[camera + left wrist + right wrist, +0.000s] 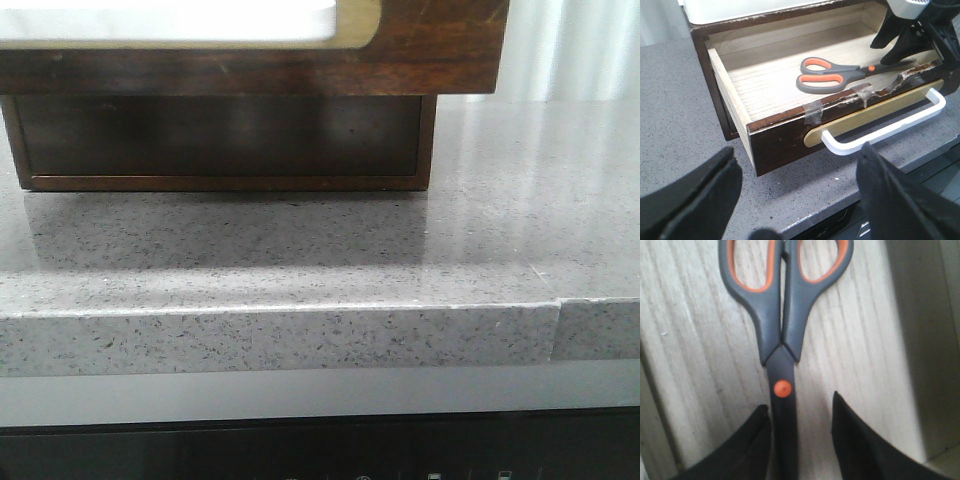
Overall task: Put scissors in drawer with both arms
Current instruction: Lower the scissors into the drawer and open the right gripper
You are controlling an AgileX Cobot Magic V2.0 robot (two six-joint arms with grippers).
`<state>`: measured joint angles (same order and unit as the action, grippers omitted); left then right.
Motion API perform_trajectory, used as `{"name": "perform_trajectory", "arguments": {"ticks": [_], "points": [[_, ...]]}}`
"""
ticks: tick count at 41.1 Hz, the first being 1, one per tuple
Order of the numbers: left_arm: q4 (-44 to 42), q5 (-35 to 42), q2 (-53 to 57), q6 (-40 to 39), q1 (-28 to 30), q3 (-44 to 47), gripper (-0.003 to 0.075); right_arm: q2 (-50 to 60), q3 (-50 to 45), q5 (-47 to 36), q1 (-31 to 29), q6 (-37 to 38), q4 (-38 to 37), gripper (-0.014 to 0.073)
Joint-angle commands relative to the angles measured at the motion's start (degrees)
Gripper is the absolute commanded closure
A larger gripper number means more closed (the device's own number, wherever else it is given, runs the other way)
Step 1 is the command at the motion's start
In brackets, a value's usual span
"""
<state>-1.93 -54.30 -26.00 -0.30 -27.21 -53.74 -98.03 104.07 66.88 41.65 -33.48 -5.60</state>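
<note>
The scissors lie flat on the pale wood floor of the pulled-out drawer, grey handles with orange lining, blades pointing to my right gripper. In the right wrist view the scissors lie closed, and my right gripper is open with its fingers on either side of the dark blade just below the orange pivot dot. My left gripper is open and empty, above the counter in front of the drawer's white handle. In the front view the dark brown drawer front with its whitish panel shows.
The drawer belongs to a dark wooden cabinet standing on a grey speckled countertop. The counter's front edge drops to a dark appliance panel below. Pieces of tape stick to the drawer's chipped front rim.
</note>
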Motion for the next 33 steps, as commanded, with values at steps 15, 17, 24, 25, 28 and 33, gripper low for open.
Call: {"name": "perform_trajectory", "arguments": {"ticks": [15,17,24,25,28,33], "points": [[-0.05,4.28,-0.6,-0.48,-0.43,-1.77,0.024,7.73,1.7,-4.09,-1.68,13.92,-1.21,0.0209],[-0.05,4.28,-0.6,-0.48,-0.43,-1.77,0.024,8.7,1.7,-3.84,-2.47,18.04,-1.15,0.0209],[-0.05,4.28,-0.6,-0.48,-0.43,-1.77,0.024,14.68,-0.25,-4.38,-4.8,28.28,3.22,0.0209],[-0.05,4.28,-0.6,-0.48,-0.43,-1.77,0.024,15.68,-1.31,-5.02,-5.0,28.39,4.05,0.0209],[-0.05,4.28,-0.6,-0.48,-0.43,-1.77,0.024,19.23,-4.53,-7.54,-5.06,28.69,6.41,0.0209],[-0.05,4.28,-0.6,-0.48,-0.43,-1.77,0.024,25.78,-11.45,-12.49,-5.06,29.38,8.14,0.0209]]}}
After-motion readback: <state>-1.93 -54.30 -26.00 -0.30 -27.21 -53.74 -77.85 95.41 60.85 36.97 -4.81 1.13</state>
